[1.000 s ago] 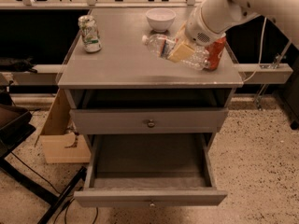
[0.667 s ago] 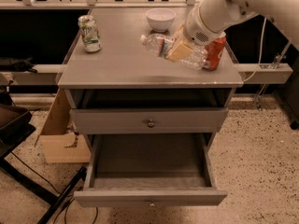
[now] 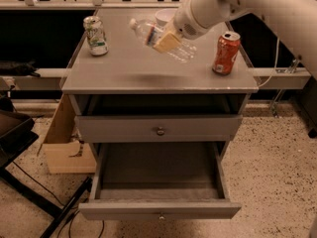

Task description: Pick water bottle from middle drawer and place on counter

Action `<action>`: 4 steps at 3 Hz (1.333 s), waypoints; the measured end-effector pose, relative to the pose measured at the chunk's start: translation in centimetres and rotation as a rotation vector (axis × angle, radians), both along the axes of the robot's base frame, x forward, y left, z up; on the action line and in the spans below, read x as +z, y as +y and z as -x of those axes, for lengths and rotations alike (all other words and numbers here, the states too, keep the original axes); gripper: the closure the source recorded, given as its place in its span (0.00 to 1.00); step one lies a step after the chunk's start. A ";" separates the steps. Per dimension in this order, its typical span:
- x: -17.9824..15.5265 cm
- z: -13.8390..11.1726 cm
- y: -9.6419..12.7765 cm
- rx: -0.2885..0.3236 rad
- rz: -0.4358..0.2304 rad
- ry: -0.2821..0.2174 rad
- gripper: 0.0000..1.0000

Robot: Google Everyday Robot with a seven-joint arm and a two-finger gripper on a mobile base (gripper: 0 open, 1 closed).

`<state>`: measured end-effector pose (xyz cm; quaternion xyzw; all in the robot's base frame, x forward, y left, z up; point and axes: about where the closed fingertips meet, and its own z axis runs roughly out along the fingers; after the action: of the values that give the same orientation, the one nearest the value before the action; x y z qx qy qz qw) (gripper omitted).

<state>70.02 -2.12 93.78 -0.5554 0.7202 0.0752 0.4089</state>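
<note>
The water bottle (image 3: 148, 33) is clear with a white cap pointing left. It is tilted and held in the air above the middle of the counter (image 3: 124, 78), casting a shadow there. My gripper (image 3: 167, 41) comes in from the upper right on a white arm and is shut on the bottle's body, its tan finger across it. The middle drawer (image 3: 158, 209) is pulled open at the bottom of the cabinet; its inside shows nothing in it.
A white-green can (image 3: 95, 35) stands at the counter's back left and a red soda can (image 3: 225, 52) at the right. A white bowl (image 3: 164, 16) sits at the back. A cardboard box (image 3: 64, 148) and a black stand (image 3: 20, 138) are on the floor at the left.
My gripper has carried the water bottle leftward, away from the red can, to above the middle of the counter. The red can now stands uncovered.
</note>
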 end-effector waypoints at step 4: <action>-3.5 -2.8 8.1 -0.147 -0.605 -0.106 1.00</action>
<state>72.86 5.96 90.24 -0.3580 0.6809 0.2273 0.5971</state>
